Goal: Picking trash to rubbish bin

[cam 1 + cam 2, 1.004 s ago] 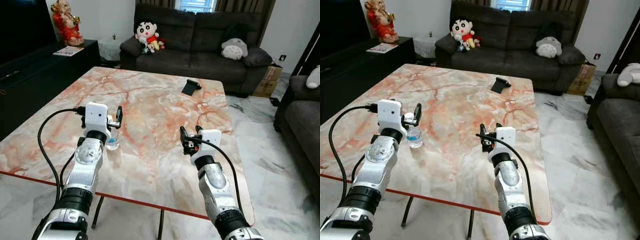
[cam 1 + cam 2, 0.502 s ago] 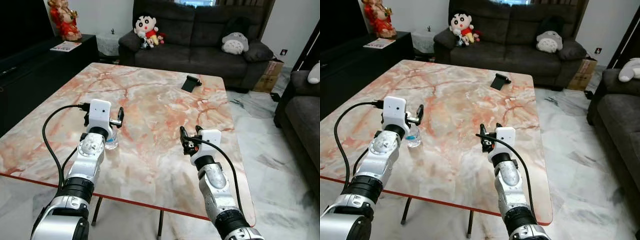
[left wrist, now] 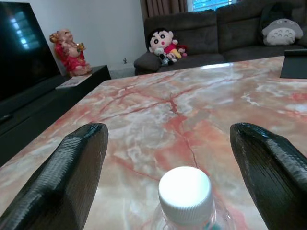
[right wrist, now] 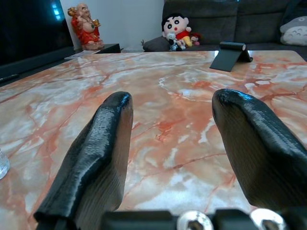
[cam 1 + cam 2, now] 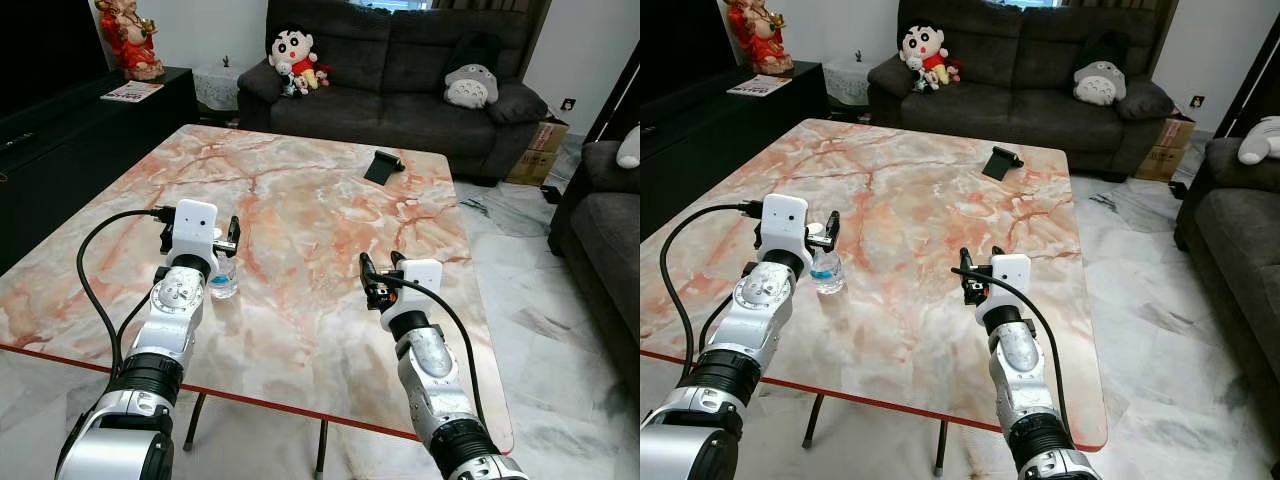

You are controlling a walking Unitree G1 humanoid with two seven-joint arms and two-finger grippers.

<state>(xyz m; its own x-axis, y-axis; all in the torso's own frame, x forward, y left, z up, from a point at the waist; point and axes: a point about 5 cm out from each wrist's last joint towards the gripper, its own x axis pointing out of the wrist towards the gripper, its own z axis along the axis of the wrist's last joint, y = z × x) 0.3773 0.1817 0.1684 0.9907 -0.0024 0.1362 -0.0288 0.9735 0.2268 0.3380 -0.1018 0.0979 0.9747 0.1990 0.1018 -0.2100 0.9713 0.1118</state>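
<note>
Marble table (image 5: 330, 250): left gripper (image 5: 818, 229) over bottle (image 5: 826, 272), jaws apart.

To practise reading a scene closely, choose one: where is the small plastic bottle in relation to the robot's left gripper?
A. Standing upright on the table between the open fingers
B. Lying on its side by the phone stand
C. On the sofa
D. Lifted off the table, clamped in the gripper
A: the bottle stands capped on the marble table, with the left gripper open around it.
</note>
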